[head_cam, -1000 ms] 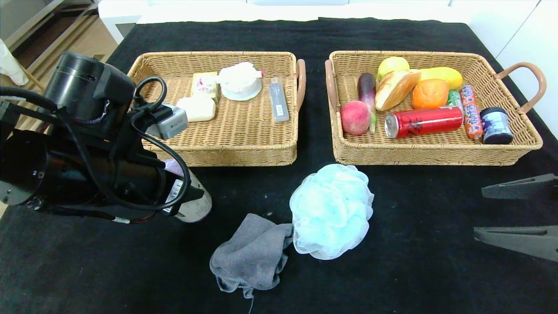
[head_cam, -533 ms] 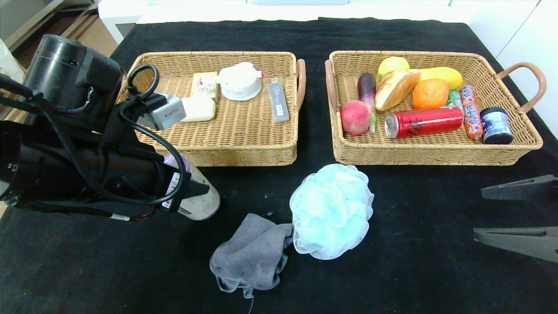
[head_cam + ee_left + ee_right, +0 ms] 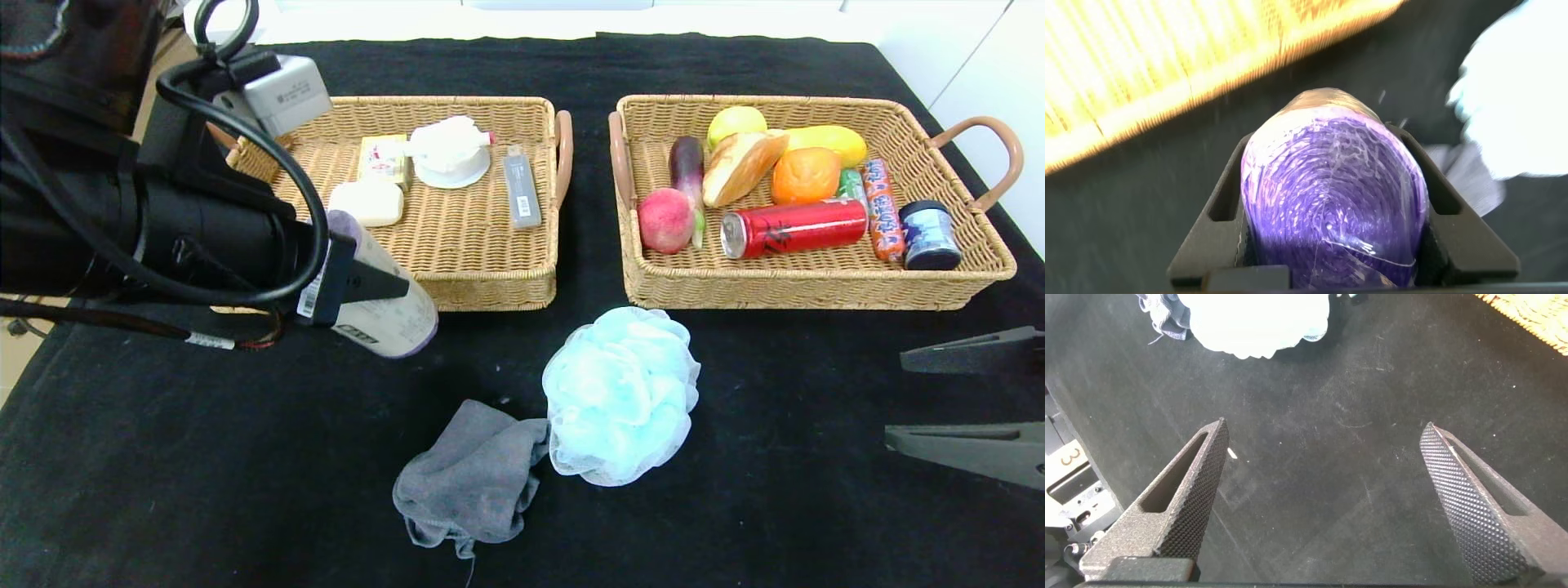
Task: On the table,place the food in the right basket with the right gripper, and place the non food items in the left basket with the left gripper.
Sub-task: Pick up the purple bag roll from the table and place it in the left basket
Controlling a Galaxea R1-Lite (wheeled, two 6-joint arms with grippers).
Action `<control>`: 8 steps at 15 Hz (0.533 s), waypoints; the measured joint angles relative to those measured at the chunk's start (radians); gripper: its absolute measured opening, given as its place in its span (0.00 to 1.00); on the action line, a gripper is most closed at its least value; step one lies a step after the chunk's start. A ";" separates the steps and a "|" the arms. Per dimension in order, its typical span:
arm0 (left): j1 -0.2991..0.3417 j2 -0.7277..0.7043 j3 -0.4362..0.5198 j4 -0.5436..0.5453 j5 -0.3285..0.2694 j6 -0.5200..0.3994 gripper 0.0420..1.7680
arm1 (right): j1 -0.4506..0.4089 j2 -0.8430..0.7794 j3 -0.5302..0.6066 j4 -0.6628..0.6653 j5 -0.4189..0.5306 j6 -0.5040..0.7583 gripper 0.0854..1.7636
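Left claw (image 3: 371, 286) grips bottle (image 3: 388, 306) before left basket's (image 3: 490, 286) front wall; right claw (image 3: 967, 400) open.

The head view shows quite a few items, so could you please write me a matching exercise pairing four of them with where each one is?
Things:
1. purple-capped bottle
2. red can
3. blue bath pouf
4. white soap bar

Places:
A. lying in the right basket
B. on the black cloth, touching the grey towel
C. held in the left end effector
D. lying in the left basket

Pairs: 1-C, 2-A, 3-B, 4-D
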 joint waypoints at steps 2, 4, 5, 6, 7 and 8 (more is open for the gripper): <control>-0.008 0.026 -0.083 0.003 0.000 0.002 0.53 | 0.000 0.000 -0.001 0.000 -0.001 0.000 0.97; -0.010 0.063 -0.159 -0.003 -0.001 0.002 0.53 | 0.000 -0.001 -0.003 0.000 -0.003 0.001 0.97; -0.008 0.081 -0.194 -0.004 -0.006 0.002 0.53 | 0.000 -0.001 -0.003 0.000 -0.003 0.001 0.97; -0.005 0.101 -0.230 -0.009 -0.017 0.002 0.53 | 0.000 -0.001 -0.003 0.000 -0.003 0.001 0.97; -0.001 0.120 -0.263 -0.016 -0.030 0.002 0.53 | 0.000 -0.001 -0.003 0.000 -0.003 0.001 0.97; 0.003 0.142 -0.296 -0.031 -0.039 0.004 0.53 | 0.000 -0.001 -0.003 0.000 -0.003 0.001 0.97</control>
